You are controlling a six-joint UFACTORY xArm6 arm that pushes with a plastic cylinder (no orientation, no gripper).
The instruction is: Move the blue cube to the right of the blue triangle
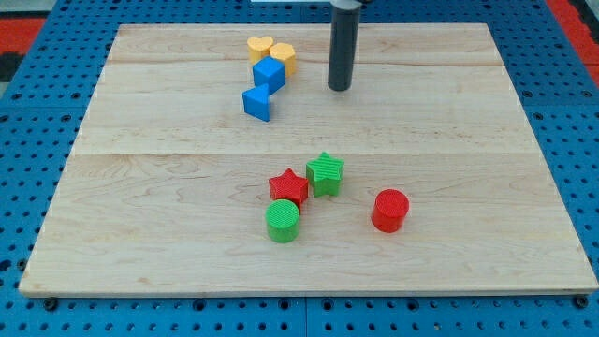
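The blue cube (269,74) sits near the view's top, left of centre, touching the yellow blocks above it. The blue triangle (256,103) lies just below and slightly left of the cube, close to or touching it. My tip (339,89) is the lower end of the dark rod and stands to the right of the blue cube, with a clear gap between them, roughly level with the gap between cube and triangle.
A yellow heart (259,47) and a yellow hexagon-like block (284,56) sit above the cube. Lower down lie a red star (289,186), a green star (326,174), a green cylinder (283,221) and a red cylinder (390,210). The wooden board (140,187) rests on a blue pegboard.
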